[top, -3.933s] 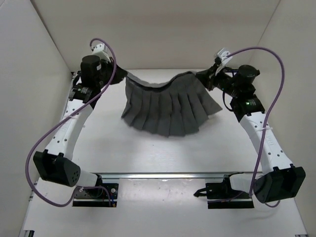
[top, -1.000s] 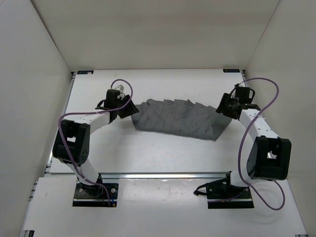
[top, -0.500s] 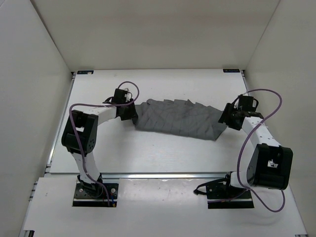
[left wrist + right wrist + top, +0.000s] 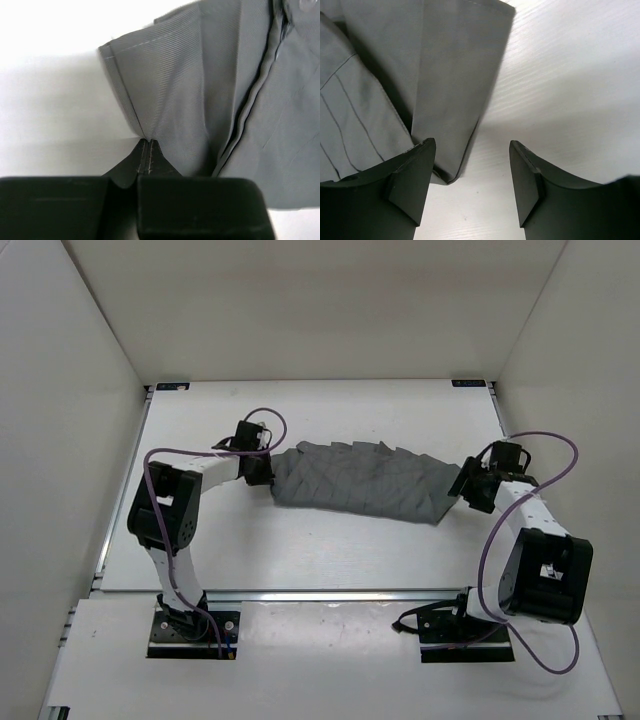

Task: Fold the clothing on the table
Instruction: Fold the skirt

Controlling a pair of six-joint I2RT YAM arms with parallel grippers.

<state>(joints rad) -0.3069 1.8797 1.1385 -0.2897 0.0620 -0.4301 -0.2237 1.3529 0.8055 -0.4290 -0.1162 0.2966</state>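
pinching the left edge of the grey clothing (image 4: 365,480), the left gripper (image 4: 258,468) is clamped on a seam, and the fabric bunches into a small peak at its fingers in the left wrist view. the garment lies flat across the middle of the white table (image 4: 300,550), a creased band stretched between the two arms. at its right end the right gripper (image 4: 468,486) hangs with jaws wide apart and nothing in them. the cloth's corner sits just beside one finger (image 4: 410,185), with bare tabletop under the gap. to fold cleanly, that hand likely needs to slide further over the corner and close on it before either arm lifts, and both ends should rise together so the pleats do not skew. purple cables (image 4: 560,438) loop off each wrist near the cloth and could drag on it. white walls (image 4: 300,310) and the metal rail (image 4: 330,592) at the near edge hem in any swing.
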